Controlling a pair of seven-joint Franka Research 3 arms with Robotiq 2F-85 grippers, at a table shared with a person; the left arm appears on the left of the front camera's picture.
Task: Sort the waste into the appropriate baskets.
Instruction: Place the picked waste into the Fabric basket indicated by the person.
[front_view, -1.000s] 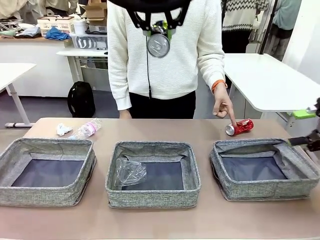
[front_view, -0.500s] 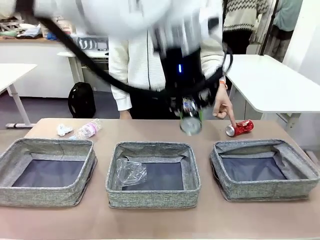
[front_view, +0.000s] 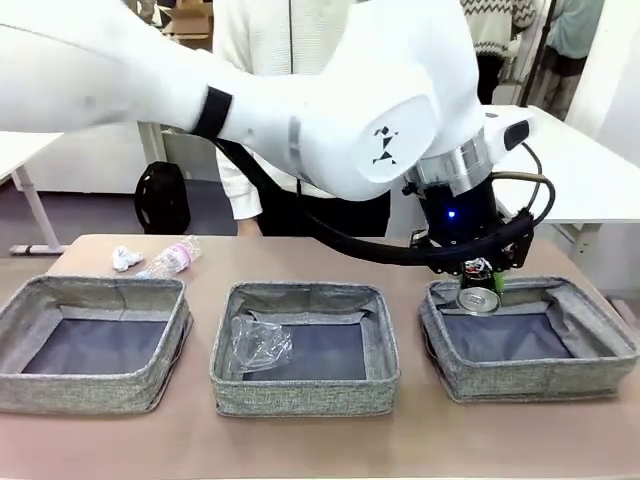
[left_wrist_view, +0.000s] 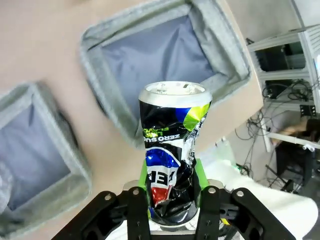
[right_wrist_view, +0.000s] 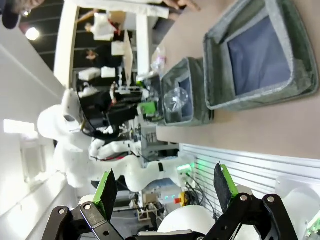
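The left arm (front_view: 330, 110) reaches from the upper left of the front view to right of centre, its wrist turned down, near vertical as far as I can tell. The left gripper (front_view: 482, 278) is clamped on a dented black can (left_wrist_view: 172, 125). The right gripper (right_wrist_view: 165, 186) has its fingers spread wide.

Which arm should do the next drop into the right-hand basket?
Left. The left claw grips the crushed black drink can over the right-hand grey woven-fabric basket; the right claw is open and empty.
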